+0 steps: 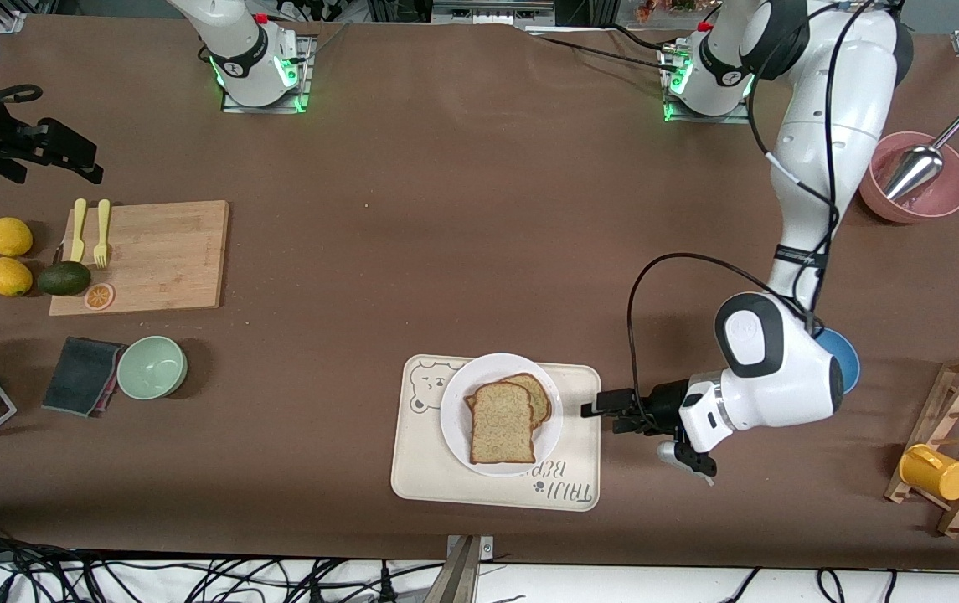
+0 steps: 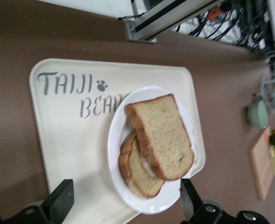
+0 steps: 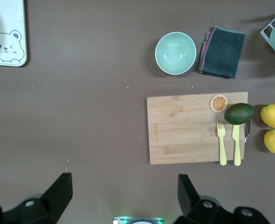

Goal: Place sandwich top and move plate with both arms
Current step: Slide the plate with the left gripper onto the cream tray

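— Cream tray point(image 1: 425, 469) lies nearest, bearing the plate point(image 1: 456, 427); the sandwich top point(image 1: 502, 424) already sits on the stack there. Right gripper point(image 1: 77, 163)?

— Waiting over the worktop point(image 1: 445, 209) by the cutting board point(image 1: 161, 251), jaws wide. Left gripper point(image 1: 598, 410), jaws wide and empty, hovers beside the tray: both should probably pinch opposite plate rims, lifting level
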`<action>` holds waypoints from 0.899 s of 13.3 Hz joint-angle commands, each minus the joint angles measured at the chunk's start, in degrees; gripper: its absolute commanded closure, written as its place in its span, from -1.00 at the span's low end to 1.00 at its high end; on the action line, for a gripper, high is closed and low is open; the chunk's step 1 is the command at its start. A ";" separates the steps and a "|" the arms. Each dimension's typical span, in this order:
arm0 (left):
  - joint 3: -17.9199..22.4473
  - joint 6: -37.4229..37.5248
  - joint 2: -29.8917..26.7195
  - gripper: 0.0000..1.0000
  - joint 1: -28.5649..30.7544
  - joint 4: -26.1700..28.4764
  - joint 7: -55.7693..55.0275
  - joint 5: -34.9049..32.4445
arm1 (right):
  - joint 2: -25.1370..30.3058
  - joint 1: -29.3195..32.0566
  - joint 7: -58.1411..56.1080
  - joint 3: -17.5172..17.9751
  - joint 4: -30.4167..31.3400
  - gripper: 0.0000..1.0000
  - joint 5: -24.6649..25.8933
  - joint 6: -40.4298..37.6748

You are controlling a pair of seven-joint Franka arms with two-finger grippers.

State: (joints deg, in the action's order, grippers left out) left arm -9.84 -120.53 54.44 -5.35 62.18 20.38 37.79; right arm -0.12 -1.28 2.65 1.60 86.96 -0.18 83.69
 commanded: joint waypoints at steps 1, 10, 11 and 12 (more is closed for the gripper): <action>0.88 7.30 -5.38 -1.00 0.25 1.27 -6.12 -12.86 | 0.20 0.05 -0.01 -0.02 -0.91 -1.00 0.35 -0.98; 0.61 35.80 -27.95 -1.00 -0.98 1.97 -27.05 -41.46 | 0.20 0.05 -0.01 -0.02 -1.00 -1.00 0.09 -0.98; 0.79 35.63 -32.68 -1.00 -1.15 6.76 -26.97 -42.26 | 0.20 0.05 -0.01 -0.02 -1.00 -1.00 0.00 -0.90; 0.96 34.59 -37.34 -1.00 -0.46 11.25 -26.89 -41.84 | 0.20 -0.04 -0.01 -0.02 -1.00 -1.00 0.00 -0.90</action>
State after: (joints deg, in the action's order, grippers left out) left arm -9.61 -84.60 26.57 -5.85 63.12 -5.32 -2.34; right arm -0.10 -1.29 2.65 1.62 86.77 -0.18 83.64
